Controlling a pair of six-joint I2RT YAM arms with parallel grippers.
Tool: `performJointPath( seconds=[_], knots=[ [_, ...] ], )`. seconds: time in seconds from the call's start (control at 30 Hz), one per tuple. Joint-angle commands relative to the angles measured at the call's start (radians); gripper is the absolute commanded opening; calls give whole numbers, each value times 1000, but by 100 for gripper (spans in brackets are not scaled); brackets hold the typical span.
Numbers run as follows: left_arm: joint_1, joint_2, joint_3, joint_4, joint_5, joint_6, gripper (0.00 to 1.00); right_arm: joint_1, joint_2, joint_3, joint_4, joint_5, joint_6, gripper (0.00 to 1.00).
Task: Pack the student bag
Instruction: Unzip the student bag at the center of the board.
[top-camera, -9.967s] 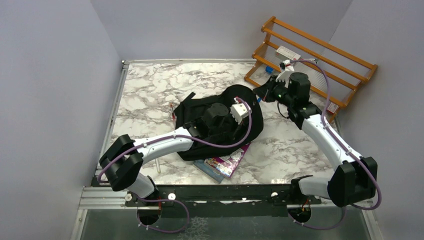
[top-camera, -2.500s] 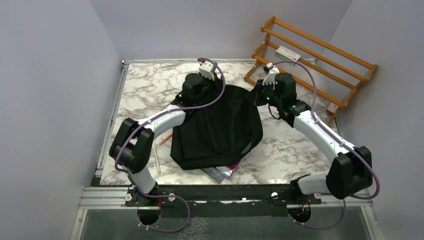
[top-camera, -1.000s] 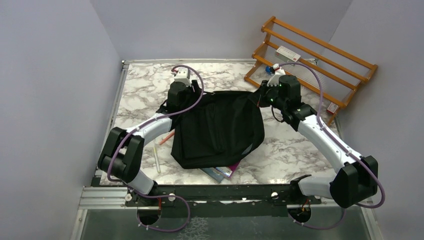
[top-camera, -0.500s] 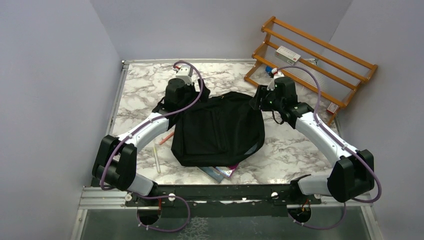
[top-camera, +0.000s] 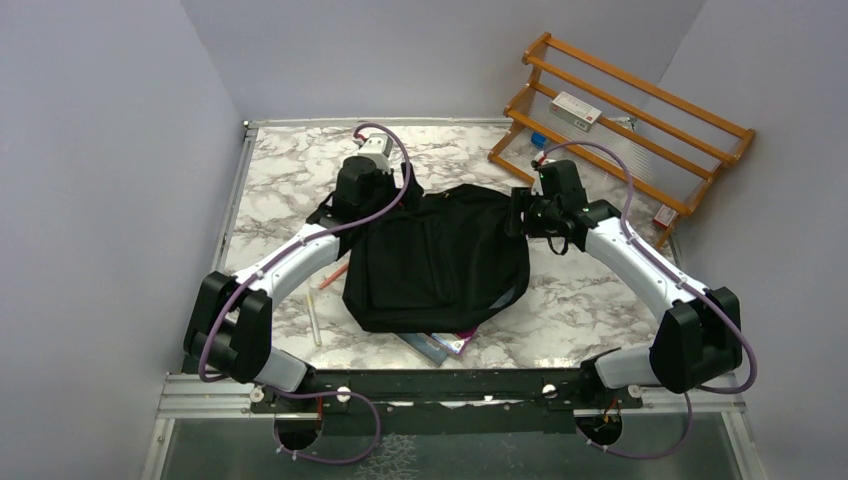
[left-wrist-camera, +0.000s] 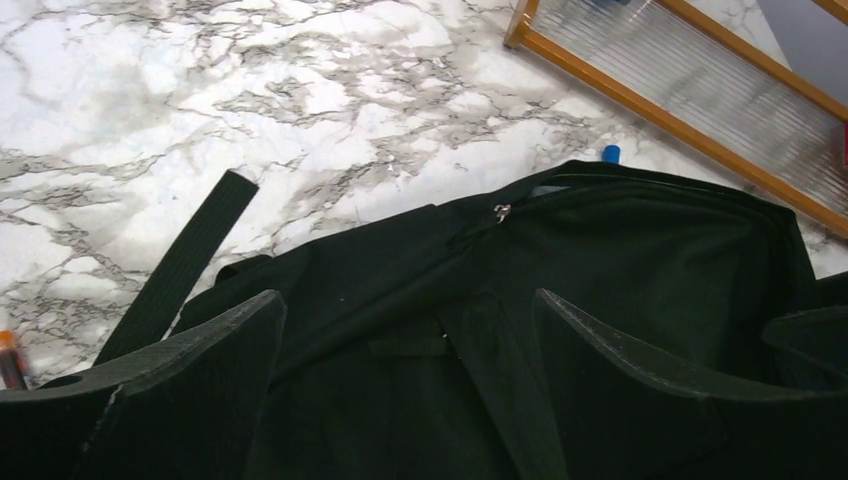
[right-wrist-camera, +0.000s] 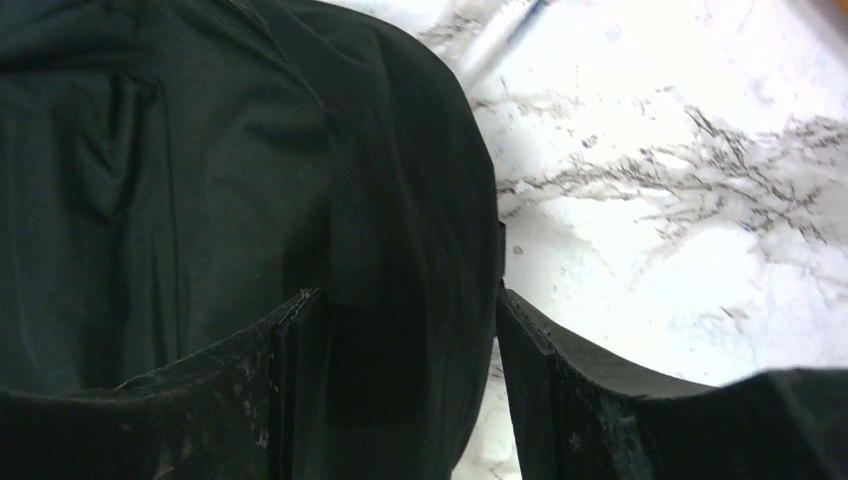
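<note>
The student bag (top-camera: 440, 260) lies flat in the middle of the marble counter (top-camera: 290, 170), black and rounded, with a strap (left-wrist-camera: 180, 270) trailing off its far-left corner. The left gripper (left-wrist-camera: 405, 300) hangs over the bag's far-left edge, jaws wide apart and holding nothing. The right gripper (right-wrist-camera: 405, 300) sits at the bag's far-right edge, jaws apart on either side of the rim fabric. A colourful book (top-camera: 445, 342) pokes out from under the bag's near edge. A white stick (top-camera: 312, 325) and an orange pen (top-camera: 333, 275) lie just left of the bag. A wooden rack (top-camera: 640, 110) stands beyond the bag's far-right side.
</note>
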Motion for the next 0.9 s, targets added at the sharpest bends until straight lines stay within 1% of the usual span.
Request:
performJointPath(
  seconds=[0.0, 0.13, 0.23, 0.37, 0.4, 0.57, 0.77, 0.87],
  knots=[
    [-37, -7, 37, -15, 11, 8, 94, -5, -10, 27, -83, 94, -18, 62],
    [-62, 3, 59, -36, 3, 31, 94, -5, -41, 20, -80, 139, -10, 43],
    [-76, 10, 74, -48, 5, 39, 94, -5, -55, 28, -93, 171, -8, 37],
    [-96, 17, 91, -62, 2, 55, 94, -5, -64, 37, -113, 230, 5, 25],
    [-103, 17, 95, -64, -1, 62, 94, -5, -66, 36, -115, 236, 5, 23],
    [-152, 22, 126, -86, -15, 82, 94, -5, -73, 17, -113, 234, 15, 1],
    [-241, 41, 151, -93, -8, 50, 93, -5, -88, -39, -61, 191, 56, 1],
    [-290, 71, 169, -92, -1, 5, 93, -10, -130, -106, 19, 176, 79, 1]
  ],
)
